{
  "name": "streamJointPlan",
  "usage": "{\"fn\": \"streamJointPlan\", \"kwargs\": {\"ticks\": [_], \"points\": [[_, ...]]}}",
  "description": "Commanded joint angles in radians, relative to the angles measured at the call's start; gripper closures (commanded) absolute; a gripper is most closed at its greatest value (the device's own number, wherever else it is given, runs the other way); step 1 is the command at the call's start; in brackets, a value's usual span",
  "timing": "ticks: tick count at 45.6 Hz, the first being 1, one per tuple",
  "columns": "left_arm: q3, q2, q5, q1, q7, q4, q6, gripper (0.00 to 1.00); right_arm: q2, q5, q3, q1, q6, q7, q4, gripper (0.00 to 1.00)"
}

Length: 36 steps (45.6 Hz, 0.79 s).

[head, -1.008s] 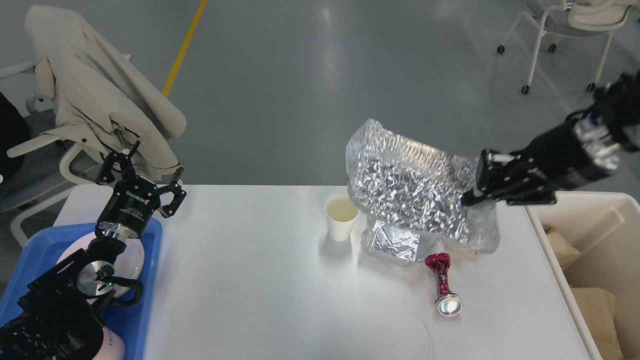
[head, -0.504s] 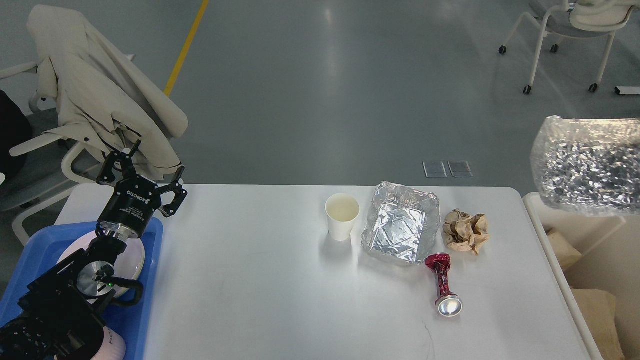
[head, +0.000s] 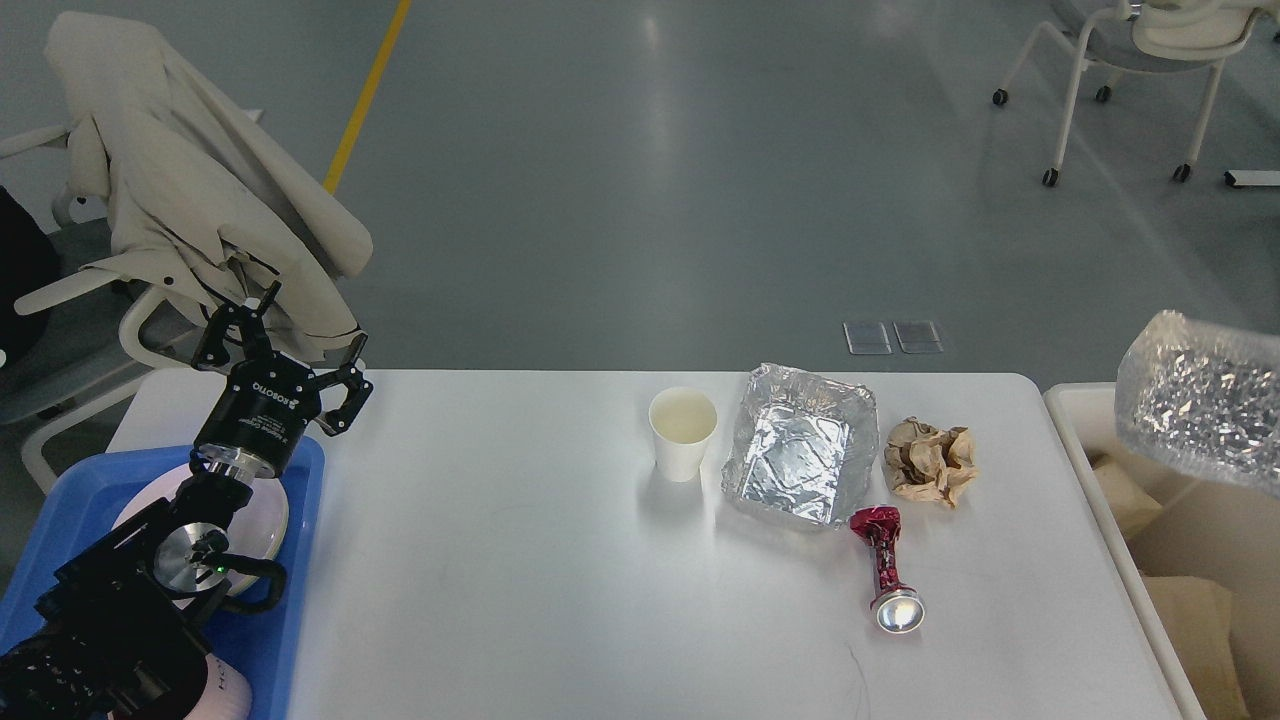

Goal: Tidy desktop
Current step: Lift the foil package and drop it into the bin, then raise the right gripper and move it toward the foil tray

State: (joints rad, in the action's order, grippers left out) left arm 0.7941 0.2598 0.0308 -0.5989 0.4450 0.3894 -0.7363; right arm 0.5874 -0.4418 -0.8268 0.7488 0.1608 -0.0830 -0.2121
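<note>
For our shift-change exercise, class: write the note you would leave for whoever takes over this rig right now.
Left tool: open, holding nothing, hovering over the blue tray at the desktop's left edge.
Right tool: out of view.
Silver bubble-wrap bag: above the cream bin on the right; what holds it is not visible.
Done: that bag is off the desktop.
Left on the desktop: paper cup, foil tray, crumpled brown paper, crushed red can.

On the desktop (head: pixel 520 560), cup (head: pixel 682 432) sits left of foil tray (head: pixel 800 458).
</note>
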Motion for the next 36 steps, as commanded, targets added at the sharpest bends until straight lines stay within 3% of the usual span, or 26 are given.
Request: {"fn": "streamJointPlan", "kwargs": {"ticks": [1, 4, 5, 7, 8, 31, 36], "points": [[0.000, -0.001, 0.000, -0.001, 0.000, 0.000, 0.000, 0.00, -0.084, 0.055, 0.018, -0.134, -0.020, 0.000, 0.126, 1.00], [-0.001, -0.001, 0.000, 0.001, 0.000, 0.000, 0.000, 0.00, -0.084, 0.057, 0.023, -0.135, -0.026, 0.000, 0.126, 0.96], [0.000, -0.001, 0.000, 0.001, 0.000, 0.000, 0.000, 0.00, -0.084, 0.058, 0.024, -0.135, -0.026, 0.000, 0.126, 0.84], [-0.001, -0.001, -0.002, 0.001, 0.000, 0.000, 0.000, 0.00, -0.083, 0.058, 0.025, -0.135, -0.027, 0.000, 0.125, 0.42], [0.000, -0.001, 0.000, -0.001, 0.000, 0.000, 0.000, 0.00, -0.081, 0.058, 0.026, -0.135, -0.027, -0.001, 0.126, 0.02], [-0.001, -0.001, 0.000, 0.001, 0.000, 0.000, 0.000, 0.00, -0.077, 0.055, 0.025, -0.109, -0.014, -0.007, 0.112, 0.00], [0.000, -0.001, 0.000, -0.001, 0.000, 0.000, 0.000, 0.00, -0.029, 0.032, -0.005, 0.059, 0.041, -0.020, -0.057, 0.00]]}}
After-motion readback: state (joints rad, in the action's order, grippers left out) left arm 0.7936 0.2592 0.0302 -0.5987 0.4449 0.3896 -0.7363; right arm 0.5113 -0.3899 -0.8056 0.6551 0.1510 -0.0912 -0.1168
